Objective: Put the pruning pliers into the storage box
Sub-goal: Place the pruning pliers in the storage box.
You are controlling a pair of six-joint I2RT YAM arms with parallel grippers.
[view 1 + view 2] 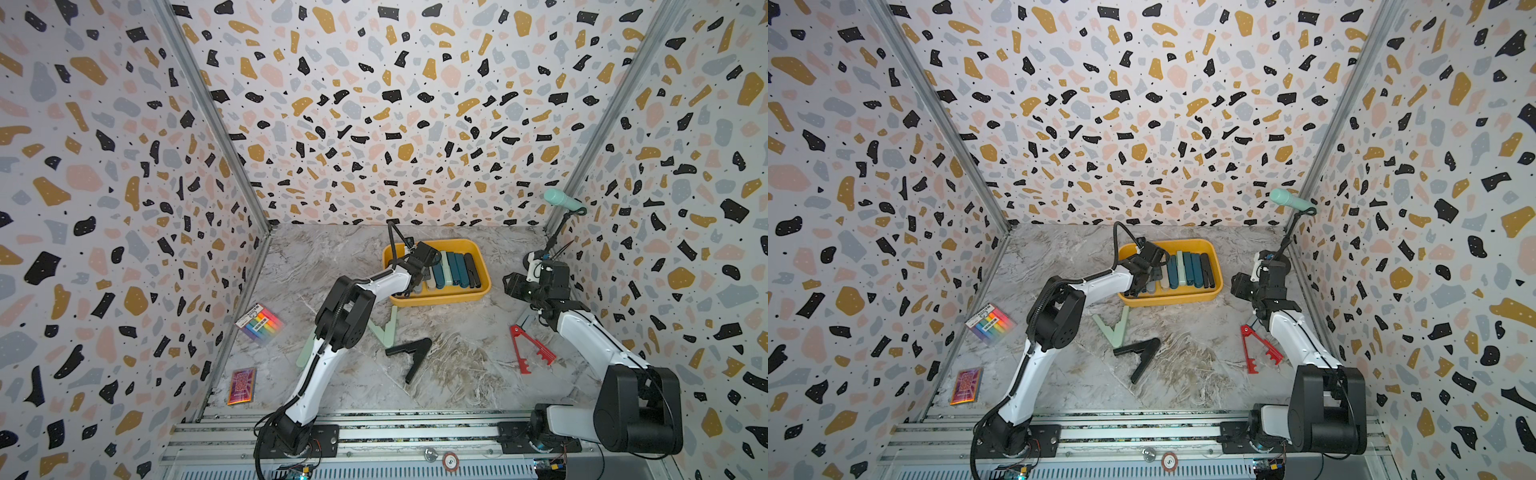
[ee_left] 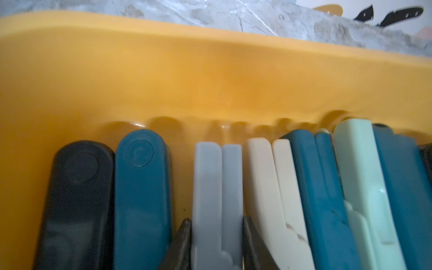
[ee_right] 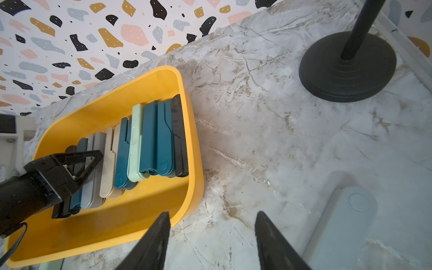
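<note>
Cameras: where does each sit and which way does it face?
Top views: high above the front rail, looking down and back; left arm and right arm show.
Left wrist: on the left arm, facing into the storage box; left gripper shut on grey pliers.
Right wrist: on right arm, facing down at table and stand base; open right gripper shows.
Shared: the storage box.

Bright, even light, soft shadows; left wrist view blurred, top views warped.
</note>
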